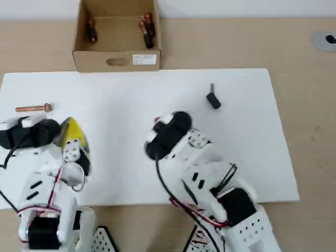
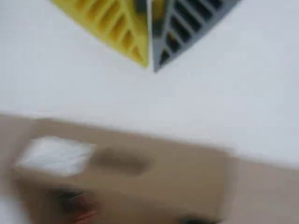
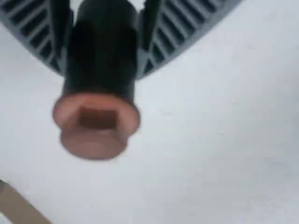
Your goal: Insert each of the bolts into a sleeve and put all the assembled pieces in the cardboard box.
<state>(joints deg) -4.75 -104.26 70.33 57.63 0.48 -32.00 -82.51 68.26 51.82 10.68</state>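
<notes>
Over the middle of the mat, the right gripper [image 3: 103,28] clamps a black sleeve [image 3: 100,60] with a bolt [image 3: 96,123] inside, and the left gripper [image 2: 150,56] is closed on nothing. Farther off lie a loose bolt [image 1: 32,108] on the left and a spare sleeve [image 1: 213,100] on the right. Beyond them, the cardboard box [image 1: 116,60] holds assembled pieces [image 1: 147,26].

Wooden table [image 1: 304,52] in front of me, with a big white sheet [image 1: 131,100] lying flat on it and covering most of the middle; bare wood shows along the far side, the right side and the near edge. The cardboard box [image 1: 94,60] stands on the wood at the far left, front wall right at the sheet's far edge, and a grey disc [image 1: 324,40] sits on the wood at the far right corner. On the sheet: one copper bolt [image 1: 32,108] lying flat near the left edge and a black sleeve [image 1: 213,100] right of centre, well apart from each other
</notes>
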